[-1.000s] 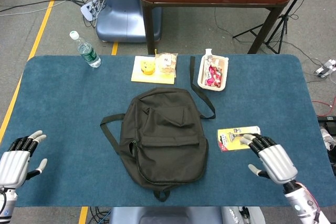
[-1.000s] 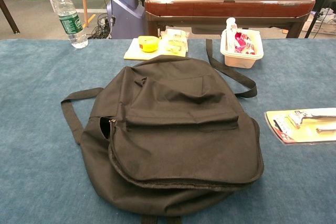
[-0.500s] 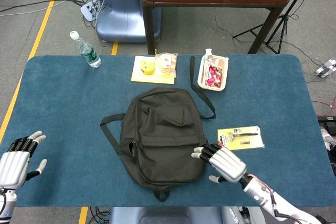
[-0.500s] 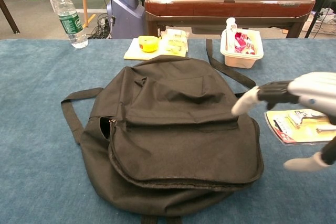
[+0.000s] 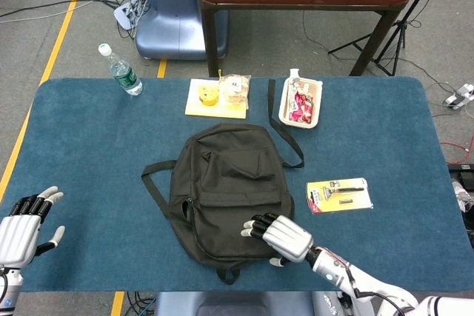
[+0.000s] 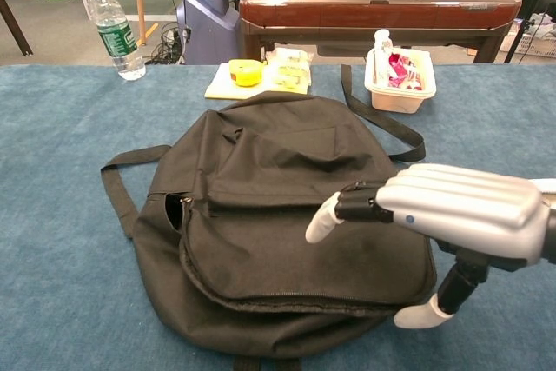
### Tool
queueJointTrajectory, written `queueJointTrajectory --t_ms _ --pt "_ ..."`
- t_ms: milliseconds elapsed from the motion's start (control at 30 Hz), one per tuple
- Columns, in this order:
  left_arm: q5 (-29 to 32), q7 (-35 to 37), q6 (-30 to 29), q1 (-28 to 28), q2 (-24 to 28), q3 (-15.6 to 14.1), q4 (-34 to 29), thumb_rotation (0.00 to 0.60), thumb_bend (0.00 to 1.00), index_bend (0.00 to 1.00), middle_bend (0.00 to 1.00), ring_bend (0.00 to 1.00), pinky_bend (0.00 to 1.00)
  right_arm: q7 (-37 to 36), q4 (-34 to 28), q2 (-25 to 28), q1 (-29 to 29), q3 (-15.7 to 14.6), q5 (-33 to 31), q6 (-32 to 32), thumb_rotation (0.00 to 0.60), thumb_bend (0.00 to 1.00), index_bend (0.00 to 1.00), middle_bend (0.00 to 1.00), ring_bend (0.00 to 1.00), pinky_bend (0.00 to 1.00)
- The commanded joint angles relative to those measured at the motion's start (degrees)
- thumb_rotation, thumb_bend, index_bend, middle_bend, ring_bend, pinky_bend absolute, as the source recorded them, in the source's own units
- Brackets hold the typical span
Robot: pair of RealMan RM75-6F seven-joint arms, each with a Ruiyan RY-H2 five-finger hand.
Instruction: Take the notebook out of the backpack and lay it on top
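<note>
head view, right hand (image 5: 280, 232) now over backpack (image 5: 222, 183)

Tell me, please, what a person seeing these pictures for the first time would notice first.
The eye goes first to the black backpack lying flat in the middle of the blue table, with no notebook in sight. Next comes the silver right hand, fingers extended over the backpack's near right part; whether it touches the fabric is unclear. The left hand is open at the table's near left corner, holding nothing.

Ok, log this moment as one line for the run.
stage: reach | right hand: open, over backpack front | left hand: open, idle at table edge | notebook: not visible
</note>
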State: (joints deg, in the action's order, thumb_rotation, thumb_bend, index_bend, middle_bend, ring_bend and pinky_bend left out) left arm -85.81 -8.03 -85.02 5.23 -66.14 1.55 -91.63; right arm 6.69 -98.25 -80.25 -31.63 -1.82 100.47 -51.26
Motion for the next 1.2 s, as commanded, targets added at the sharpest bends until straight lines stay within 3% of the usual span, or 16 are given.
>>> queueJointTrajectory --t_ms 33,267,433,533,867,1200 --pt "0.0 0.0 0.0 0.0 0.0 0.0 0.0 0.600 0.29 0.22 0.16 0.18 0.15 0.7 0.9 -1.3 -0.7 -0.1 -0.5 0.5 0.600 0.01 0.23 0.19 0.13 0.25" --pt "0.0 0.2 -0.1 -0.1 0.2 0.0 0.0 0.600 0.29 0.22 0.16 0.18 0.15 2.3 3.4 -4.9 -2.7 0.7 -2.7 2.1 0.600 0.01 0.23 0.19 0.13 0.25" --pt "0.1 0.4 -0.3 -0.4 0.3 0.0 0.2 0.600 0.29 0.22 0.16 0.18 0.15 3.7 4.9 -6.1 -3.3 1.8 -4.8 2.1 0.600 0.06 0.23 0.19 0.13 0.25" --pt "0.2 0.5 -0.4 -0.5 0.4 -0.1 0.3 0.600 0.29 0.22 0.16 0.18 0.15 3.4 4.8 -5.7 -3.4 2.5 -6.1 1.5 0.600 0.10 0.23 0.19 0.13 0.25" --pt "0.3 0.3 0.2 -0.2 0.1 0.0 0.4 0.600 0.29 0.22 0.16 0.18 0.15 0.4 3.4 -3.2 -4.5 3.9 -9.0 0.4 0.600 0.11 0.23 0.19 0.13 0.25" --pt "0.4 0.3 0.3 -0.3 0.1 -0.1 0.3 0.600 0.29 0.22 0.16 0.18 0.15 -0.1 2.4 -0.4 -4.9 3.3 -10.0 -0.3 0.600 0.11 0.23 0.19 0.13 0.25"
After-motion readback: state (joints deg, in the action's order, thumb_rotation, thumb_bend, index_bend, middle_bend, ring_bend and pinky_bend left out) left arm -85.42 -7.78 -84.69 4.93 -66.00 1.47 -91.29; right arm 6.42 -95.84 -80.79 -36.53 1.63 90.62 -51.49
